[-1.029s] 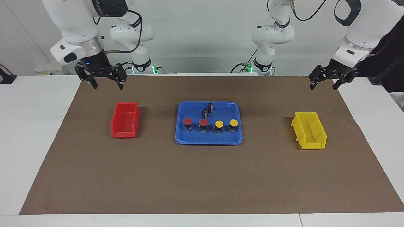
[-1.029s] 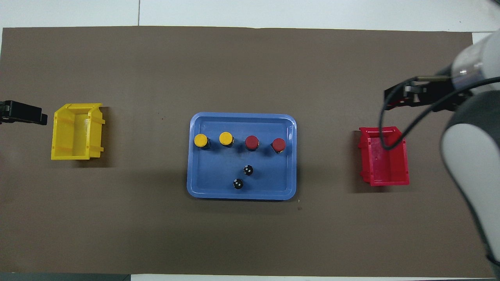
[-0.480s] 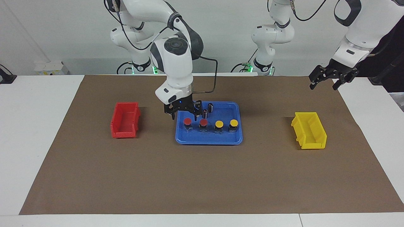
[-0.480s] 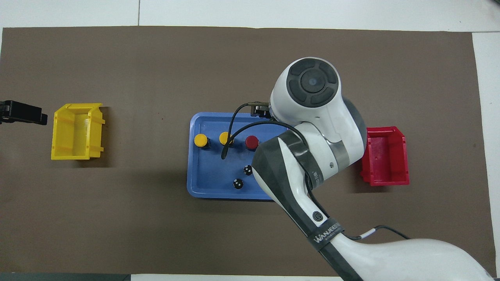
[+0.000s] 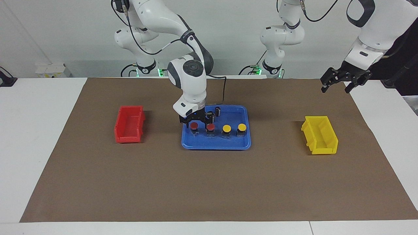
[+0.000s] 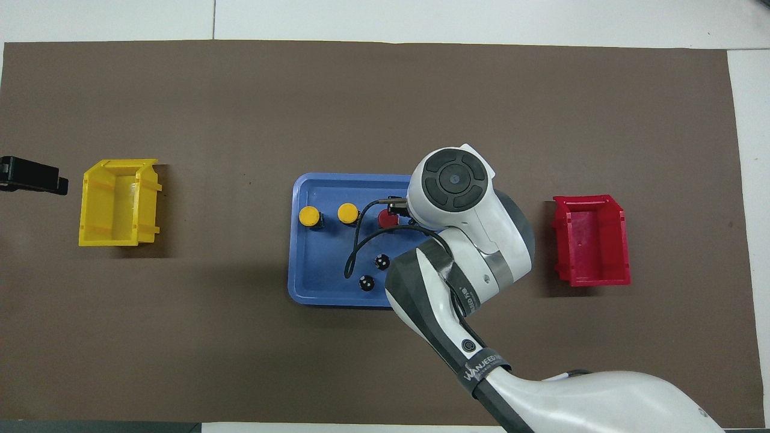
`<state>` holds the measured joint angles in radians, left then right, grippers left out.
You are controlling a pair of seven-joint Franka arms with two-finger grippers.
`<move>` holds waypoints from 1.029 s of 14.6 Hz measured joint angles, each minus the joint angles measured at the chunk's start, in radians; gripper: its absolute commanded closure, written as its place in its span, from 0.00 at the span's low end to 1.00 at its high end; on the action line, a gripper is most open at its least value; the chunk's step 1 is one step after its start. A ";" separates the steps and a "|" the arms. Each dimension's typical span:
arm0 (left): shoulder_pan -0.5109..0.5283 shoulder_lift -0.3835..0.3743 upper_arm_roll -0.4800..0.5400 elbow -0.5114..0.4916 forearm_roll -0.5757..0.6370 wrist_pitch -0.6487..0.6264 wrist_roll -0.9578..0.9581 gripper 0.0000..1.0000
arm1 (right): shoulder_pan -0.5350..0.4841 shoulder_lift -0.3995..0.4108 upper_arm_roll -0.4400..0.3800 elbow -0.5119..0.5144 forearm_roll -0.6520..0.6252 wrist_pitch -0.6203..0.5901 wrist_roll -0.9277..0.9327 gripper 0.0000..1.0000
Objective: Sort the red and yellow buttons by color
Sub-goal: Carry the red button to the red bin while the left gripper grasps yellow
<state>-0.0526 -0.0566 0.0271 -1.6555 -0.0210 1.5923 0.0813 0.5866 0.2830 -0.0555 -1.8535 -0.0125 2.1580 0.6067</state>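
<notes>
- A blue plastic tray (image 5: 243,143) is sitting in the middle of the brown paper mat (image 5: 209,182) that is covering the white desk (image 5: 32,130).
- Four push-button switches are standing in a row in the tray, each a round flat cap on a black boxy base: the end red button (image 5: 194,126) toward the right arm's end of the desk, then the second red button (image 5: 210,127), then the first yellow button (image 5: 226,128), then the end yellow button (image 5: 241,127) toward the left arm's end.
- Two dark capless cylinders (image 6: 373,272) are standing in the same tray, nearer to the robots than the row of buttons.
- The right claw (image 5: 194,123) is reaching down over the tray at the end red button, with its fingers clear of the button; how high the fingers are over the tray I cannot tell.
- In the overhead view the right arm's wrist is hiding that end red button.
- A red plastic bin (image 5: 129,124) is lying on the mat toward the right arm's end of the desk, well apart from the tray.
- A yellow plastic bin (image 5: 320,135) is lying on the mat toward the left arm's end, also well apart from the tray.
- The left claw (image 5: 338,85) is hanging spread above the corner of the mat at the left arm's end, holding nothing, while that arm is waiting.
</notes>
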 measured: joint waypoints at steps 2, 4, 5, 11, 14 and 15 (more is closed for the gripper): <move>0.000 -0.001 -0.002 -0.004 0.000 -0.007 0.000 0.00 | 0.000 -0.016 -0.001 -0.038 0.000 0.021 0.000 0.28; 0.000 -0.004 -0.003 -0.009 0.000 -0.010 0.000 0.00 | 0.000 -0.028 -0.002 -0.080 0.000 0.055 0.000 0.40; 0.000 -0.006 -0.003 -0.014 0.000 -0.010 -0.001 0.00 | 0.000 -0.031 -0.002 -0.093 0.000 0.065 0.000 0.44; -0.037 -0.018 -0.028 -0.075 0.000 0.088 -0.117 0.19 | 0.000 -0.039 -0.002 -0.114 0.000 0.103 0.000 0.79; -0.142 -0.017 -0.035 -0.153 -0.001 0.220 -0.263 0.25 | -0.004 -0.041 -0.004 -0.083 0.000 0.070 0.000 0.79; -0.205 -0.011 -0.038 -0.187 -0.001 0.275 -0.341 0.27 | -0.010 -0.043 -0.007 -0.043 -0.001 0.016 -0.002 0.79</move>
<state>-0.2574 -0.0678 -0.0107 -1.8422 -0.0222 1.8670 -0.2599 0.5762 0.2402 -0.0627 -1.8965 -0.0135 2.1738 0.6047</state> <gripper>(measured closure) 0.198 0.590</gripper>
